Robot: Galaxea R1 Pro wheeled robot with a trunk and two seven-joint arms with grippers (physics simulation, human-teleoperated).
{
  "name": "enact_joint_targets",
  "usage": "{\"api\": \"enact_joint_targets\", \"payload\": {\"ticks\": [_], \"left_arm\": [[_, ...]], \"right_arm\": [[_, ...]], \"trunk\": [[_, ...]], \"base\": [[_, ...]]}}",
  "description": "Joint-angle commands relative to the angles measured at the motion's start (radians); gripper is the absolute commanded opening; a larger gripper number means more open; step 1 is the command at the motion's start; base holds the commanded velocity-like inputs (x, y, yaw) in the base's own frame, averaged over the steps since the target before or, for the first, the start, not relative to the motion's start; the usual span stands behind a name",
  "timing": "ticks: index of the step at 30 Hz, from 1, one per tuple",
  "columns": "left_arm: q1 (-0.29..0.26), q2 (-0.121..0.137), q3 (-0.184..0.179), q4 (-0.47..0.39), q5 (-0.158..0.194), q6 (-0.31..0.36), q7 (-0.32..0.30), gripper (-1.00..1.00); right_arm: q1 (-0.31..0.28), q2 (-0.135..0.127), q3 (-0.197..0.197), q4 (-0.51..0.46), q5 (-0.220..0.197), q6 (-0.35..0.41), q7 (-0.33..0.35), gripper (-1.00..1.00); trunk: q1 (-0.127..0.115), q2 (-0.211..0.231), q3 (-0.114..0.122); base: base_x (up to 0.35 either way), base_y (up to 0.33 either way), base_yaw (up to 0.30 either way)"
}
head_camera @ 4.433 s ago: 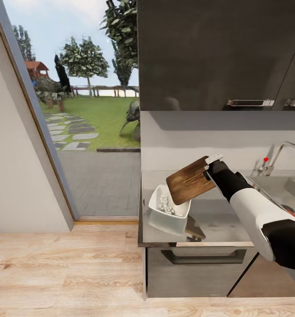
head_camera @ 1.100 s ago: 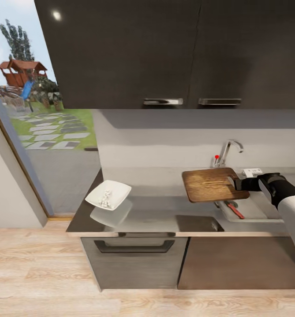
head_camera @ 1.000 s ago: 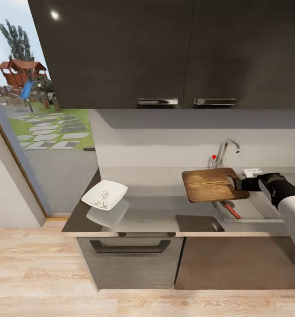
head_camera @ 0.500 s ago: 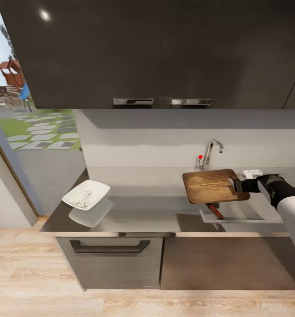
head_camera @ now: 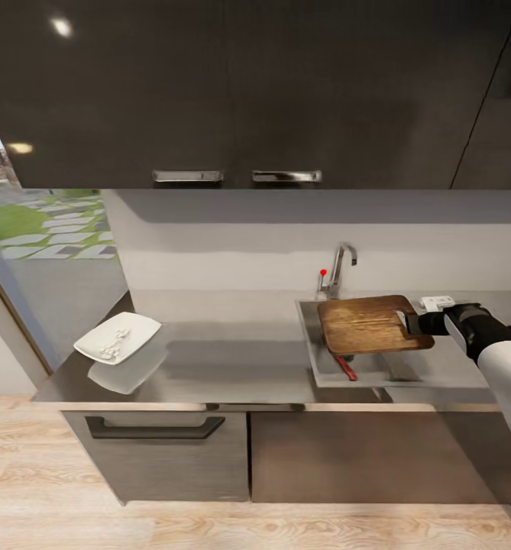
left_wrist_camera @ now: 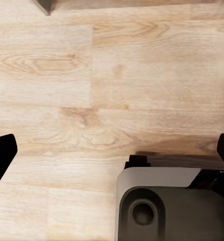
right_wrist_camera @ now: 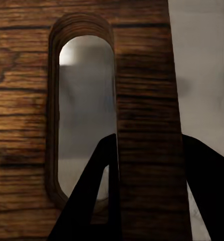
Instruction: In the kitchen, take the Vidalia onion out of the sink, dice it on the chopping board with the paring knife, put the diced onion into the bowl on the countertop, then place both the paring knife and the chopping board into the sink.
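In the head view my right gripper (head_camera: 410, 322) is shut on the handle end of the brown chopping board (head_camera: 368, 325), which hangs level over the grey sink (head_camera: 313, 365). The right wrist view has dark fingers (right_wrist_camera: 94, 201) clamping the strip of the chopping board (right_wrist_camera: 21, 100) beside its slot. The red-handled paring knife (head_camera: 347, 368) lies in the basin under the board. At the far left of the countertop (head_camera: 232, 359) sits the white bowl (head_camera: 118, 338), holding small pale diced onion pieces (head_camera: 116, 341). My left gripper (left_wrist_camera: 112, 150) is open above the floor.
A chrome faucet (head_camera: 341, 263) with a red knob (head_camera: 323, 272) stands behind the sink. Dark wall cabinets (head_camera: 240, 92) hang above the countertop, and a glass door (head_camera: 33, 260) lies to the left. My base (left_wrist_camera: 167, 206) sits on the wooden floor (left_wrist_camera: 92, 75).
The camera has travelled right along the counter, so the bowl and sink slid left in the picture. The board, still held, went from above the countertop to above the sink basin.
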Motion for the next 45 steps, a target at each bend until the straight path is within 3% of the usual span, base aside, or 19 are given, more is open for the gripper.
{"api": "enact_joint_targets", "payload": {"ticks": [1,6,9,11,12,14,15,16,17,19,20,21,25,28,30,33,36,39,45], "left_arm": [[-0.002,-0.001,-0.009,0.005,0.009,-0.008,0.001,1.0],[-0.002,0.001,-0.009,0.005,0.009,-0.008,0.001,1.0],[-0.002,0.001,-0.009,0.004,0.009,-0.008,0.001,1.0],[-0.002,0.001,-0.009,0.005,0.009,-0.008,0.001,1.0],[-0.002,0.001,-0.009,0.005,0.009,-0.008,0.001,1.0],[-0.002,0.001,-0.009,0.005,0.009,-0.008,0.001,1.0],[-0.002,0.001,-0.009,0.005,0.009,-0.008,0.001,1.0],[-0.002,0.001,-0.009,0.005,0.009,-0.008,0.001,1.0],[-0.002,0.001,-0.009,0.005,0.009,-0.008,0.001,1.0],[-0.002,0.001,-0.009,0.005,0.009,-0.008,0.0,1.0],[-0.002,0.001,-0.009,0.005,0.009,-0.008,0.0,1.0],[-0.002,0.001,-0.009,0.005,0.009,-0.008,0.001,1.0],[-0.002,0.001,-0.009,0.005,0.009,-0.008,0.002,1.0],[-0.002,0.0,-0.009,0.005,0.009,-0.008,0.003,1.0],[-0.002,-0.003,-0.009,0.004,0.009,-0.008,0.004,1.0],[-0.002,-0.005,-0.009,0.005,0.009,-0.007,0.005,1.0],[-0.002,-0.004,-0.009,0.006,0.01,-0.006,0.006,1.0],[-0.002,-0.004,-0.009,0.006,0.01,-0.005,0.006,1.0],[-0.002,-0.005,-0.009,0.006,0.01,-0.005,0.006,1.0]], "right_arm": [[-0.001,0.001,-0.011,-0.002,0.005,0.005,0.007,-1.0],[-0.001,0.013,-0.012,0.0,0.005,0.005,-0.007,-1.0],[-0.001,0.051,-0.017,0.012,-0.018,0.004,-0.112,-1.0],[-0.001,0.078,-0.024,0.014,-0.12,0.002,-0.248,-1.0],[-0.001,0.102,-0.031,0.014,-0.238,0.001,-0.354,-1.0],[-0.001,0.141,-0.034,0.015,-0.358,-0.023,-0.472,-1.0],[-0.001,0.172,-0.035,0.015,-0.425,-0.07,-0.566,-1.0],[-0.001,0.195,-0.035,0.015,-0.456,-0.118,-0.634,-1.0],[-0.001,0.237,-0.037,0.016,-0.499,-0.202,-0.758,-1.0],[-0.001,0.275,-0.04,0.015,-0.545,-0.266,-0.874,-1.0],[-0.001,0.297,-0.041,0.015,-0.595,-0.295,-0.94,-1.0],[-0.001,0.31,-0.041,0.015,-0.674,-0.311,-0.986,-1.0],[-0.001,0.326,-0.04,0.094,-0.878,-0.35,-1.034,-1.0],[-0.001,0.329,-0.039,0.152,-0.924,-0.438,-1.047,-1.0],[-0.001,0.337,-0.039,0.179,-0.936,-0.486,-1.095,-1.0],[-0.001,0.366,-0.041,0.194,-0.951,-0.555,-1.163,-1.0],[-0.001,0.41,-0.042,0.196,-1.005,-0.664,-1.236,-1.0],[-0.001,0.426,-0.042,0.197,-1.034,-0.694,-1.281,-1.0],[-0.001,0.429,-0.042,0.199,-1.045,-0.703,-1.296,-1.0]], "trunk": [[0.0,-0.002,-0.002],[0.0,-0.002,-0.002],[0.0,-0.002,-0.002],[0.0,-0.002,-0.002],[0.0,-0.002,-0.002],[0.0,-0.002,-0.002],[0.0,-0.002,-0.002],[0.0,-0.002,-0.002],[0.0,-0.002,-0.002],[0.0,-0.002,-0.002],[0.0,-0.002,-0.002],[0.0,-0.002,-0.002],[0.0,-0.002,-0.002],[0.0,-0.002,-0.002],[0.0,-0.002,-0.002],[0.0,-0.002,-0.002],[0.0,-0.002,-0.002],[0.0,-0.002,-0.002],[0.0,-0.002,-0.002]], "base": [[0.0,-0.248,0.0],[0.0,-0.108,0.0],[0.0,-0.01,0.0],[0.0,-0.002,0.0],[0.0,0.0,0.0],[0.0,0.0,0.0],[0.0,0.0,0.0],[0.0,0.0,0.0],[0.0,0.0,0.0],[0.0,0.0,0.0],[0.0,0.0,0.0],[0.0,0.0,0.0],[0.0,0.0,0.0],[0.0,0.0,0.0],[0.0,0.0,0.0],[0.0,0.0,0.0],[0.0,0.0,0.0],[0.0,0.0,0.0],[0.0,0.0,0.0]]}}
